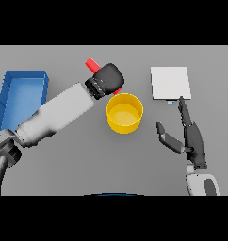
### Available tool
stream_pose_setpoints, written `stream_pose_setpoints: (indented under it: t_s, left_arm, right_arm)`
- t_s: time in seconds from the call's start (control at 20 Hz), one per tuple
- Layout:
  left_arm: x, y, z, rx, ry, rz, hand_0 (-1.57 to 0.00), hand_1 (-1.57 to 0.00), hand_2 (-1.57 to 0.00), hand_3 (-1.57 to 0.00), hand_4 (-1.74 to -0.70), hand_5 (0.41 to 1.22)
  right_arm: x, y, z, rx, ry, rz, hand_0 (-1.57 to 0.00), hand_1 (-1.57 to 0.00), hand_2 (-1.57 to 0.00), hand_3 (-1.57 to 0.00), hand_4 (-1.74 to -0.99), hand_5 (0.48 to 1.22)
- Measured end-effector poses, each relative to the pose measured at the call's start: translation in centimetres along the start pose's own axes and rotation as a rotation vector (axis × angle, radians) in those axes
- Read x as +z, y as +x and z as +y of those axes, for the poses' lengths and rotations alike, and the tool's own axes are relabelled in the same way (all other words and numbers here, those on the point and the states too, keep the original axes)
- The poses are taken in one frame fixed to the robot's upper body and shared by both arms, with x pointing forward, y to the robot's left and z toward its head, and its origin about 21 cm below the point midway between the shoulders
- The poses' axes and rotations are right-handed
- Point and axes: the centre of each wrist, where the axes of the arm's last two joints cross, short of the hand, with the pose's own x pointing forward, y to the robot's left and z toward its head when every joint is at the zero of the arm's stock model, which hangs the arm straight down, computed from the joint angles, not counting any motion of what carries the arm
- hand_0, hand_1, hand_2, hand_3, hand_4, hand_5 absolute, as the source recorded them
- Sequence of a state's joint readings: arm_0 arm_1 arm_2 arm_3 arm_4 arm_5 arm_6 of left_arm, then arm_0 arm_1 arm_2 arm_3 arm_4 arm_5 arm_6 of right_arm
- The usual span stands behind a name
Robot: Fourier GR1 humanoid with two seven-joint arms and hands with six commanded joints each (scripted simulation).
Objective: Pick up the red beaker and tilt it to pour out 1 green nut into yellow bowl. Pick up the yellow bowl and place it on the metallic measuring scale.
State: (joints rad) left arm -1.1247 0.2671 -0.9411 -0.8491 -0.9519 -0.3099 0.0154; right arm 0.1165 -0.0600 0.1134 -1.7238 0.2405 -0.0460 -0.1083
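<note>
Pour step in hand: left hand point(108, 78) is clenched around the beaker point(92, 63), tilted just behind the bowl point(125, 113), no nut visible in it, right hand point(191, 136) slack-fingered near the scale point(170, 83); next probably needs more tilt.

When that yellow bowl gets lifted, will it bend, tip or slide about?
The yellow bowl keeps an even round rim, so it is probably stiff. It looks wide, low and upright, so it seems unlikely to tip. Its smooth walls may be slippery for a robot hand. It appears empty, so probably light.
</note>
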Motion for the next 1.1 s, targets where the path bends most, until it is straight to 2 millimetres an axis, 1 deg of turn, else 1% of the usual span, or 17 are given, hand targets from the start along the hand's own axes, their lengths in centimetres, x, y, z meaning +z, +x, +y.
stream_pose_setpoints:
  t_s: [0.15,0.2,0.3,0.35,0.4,0.45,0.5,0.6,0.65,0.8,0.85,1.0,1.1]
  left_arm:
    - [-0.3,0.3,0.9,-0.137,-0.029,0.006,-1.57,-1.57,-1.57,-1.57,-1.73,1.220]
    - [-0.5,0.3,1.4,-0.178,-0.030,-0.003,-1.57,-1.57,-1.57,-1.57,-1.73,1.220]
    - [-0.6,0.6,1.2,-0.243,-0.042,-0.039,-1.57,-1.57,-1.57,-1.57,-1.74,1.221]
    - [-0.7,0.9,1.1,-0.281,-0.049,-0.057,-1.57,-1.57,-1.57,-1.57,-1.74,1.221]
    - [-1.0,1.5,1.2,-0.345,-0.040,-0.056,-1.57,-1.57,-1.57,-1.57,-1.73,1.221]
    - [-1.1,1.6,1.5,-0.398,-0.040,-0.051,-1.57,-1.57,-1.57,-1.57,-1.74,1.221]
    - [-1.2,1.8,1.6,-0.439,-0.049,-0.059,-1.57,-1.57,-1.57,-1.57,-1.73,1.221]
    - [-1.5,2.0,1.8,-0.511,-0.055,-0.067,-1.57,-1.57,-1.57,-1.57,-1.73,1.221]
    - [-1.8,2.5,2.0,-0.541,-0.050,-0.066,-1.57,-1.57,-1.57,-1.57,-1.73,1.221]
    - [-1.9,2.9,2.3,-0.618,-0.059,-0.071,-1.57,-1.57,-1.57,-1.57,-1.73,1.221]
    - [-1.9,3.2,2.6,-0.641,-0.066,-0.076,-1.57,-1.57,-1.57,-1.57,-1.72,1.221]
    - [-2.3,3.8,3.4,-0.714,-0.054,-0.075,-1.57,-1.57,-1.57,-1.57,-1.72,1.221]
    - [-2.2,2.6,4.7,-0.745,-0.047,-0.071,-1.57,-1.57,-1.57,-1.57,-1.72,1.221]
  right_arm:
    - [0.1,-0.2,0.3,0.019,0.001,0.009,0.00,0.00,0.00,0.00,-1.183,0.643]
    - [-0.2,0.2,0.2,0.013,0.001,0.000,0.00,0.00,0.00,0.00,-1.179,0.635]
    - [0.1,0.2,-0.1,0.001,-0.015,-0.003,0.00,0.00,0.00,0.00,-1.179,0.627]
    - [-0.1,0.4,-0.2,-0.005,-0.014,-0.004,0.00,0.00,0.00,0.00,-1.169,0.624]
    - [0.1,0.4,0.1,0.005,-0.011,-0.007,0.00,0.00,0.00,0.00,-1.167,0.626]
    - [0.1,0.1,-0.1,0.004,-0.011,0.017,0.00,0.00,0.00,0.00,-1.164,0.625]
    - [0.1,-0.2,0.1,-0.008,-0.009,0.026,0.00,0.00,0.00,0.00,-1.165,0.626]
    - [0.0,-0.2,-0.3,0.008,-0.013,0.007,0.00,0.00,0.00,0.00,-1.153,0.627]
    - [-0.2,-0.1,-0.4,0.019,-0.018,0.014,0.00,0.00,0.00,0.00,-1.157,0.629]
    - [0.4,-0.3,-0.2,0.019,-0.013,0.005,0.00,0.00,0.00,0.00,-1.160,0.635]
    - [0.1,0.0,-0.3,0.027,-0.022,-0.004,0.00,0.00,0.00,0.00,-1.155,0.637]
    - [0.1,0.0,0.1,0.019,-0.019,-0.001,0.00,0.00,0.00,0.00,-1.154,0.635]
    - [0.2,0.0,-0.1,0.010,-0.019,-0.008,0.00,0.00,0.00,0.00,-1.153,0.636]
